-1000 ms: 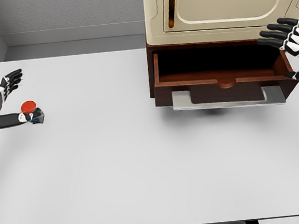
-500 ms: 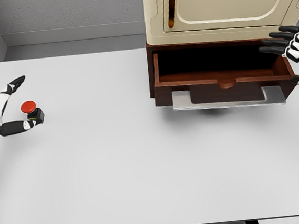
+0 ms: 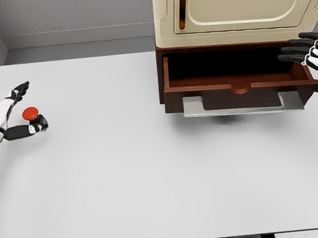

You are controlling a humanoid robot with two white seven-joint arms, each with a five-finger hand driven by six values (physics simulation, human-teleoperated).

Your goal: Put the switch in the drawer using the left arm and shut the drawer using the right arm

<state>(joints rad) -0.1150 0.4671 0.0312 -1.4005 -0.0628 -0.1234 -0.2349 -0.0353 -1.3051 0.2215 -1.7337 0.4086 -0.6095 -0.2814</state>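
Observation:
The switch (image 3: 32, 115), a red button on a small black base, stands on the white table (image 3: 152, 170) at the far left. My left hand (image 3: 18, 110) is open around it, the fingers spread above and behind it and the thumb lying against the base's near side. The dark wooden drawer (image 3: 235, 86) is pulled open under a cream cabinet (image 3: 232, 5) at the upper right, and its inside is dark. My right hand (image 3: 306, 55) hovers open at the drawer's right end, fingers pointing left over its rim.
A grey metal plate (image 3: 242, 106) juts out beneath the drawer's front. A grey wall runs behind the table, whose near edge lies along the bottom of the picture.
The left hand's fingers have lowered and drawn in toward the switch, which has stayed in place. The right hand has drifted slightly down and right along the drawer's end.

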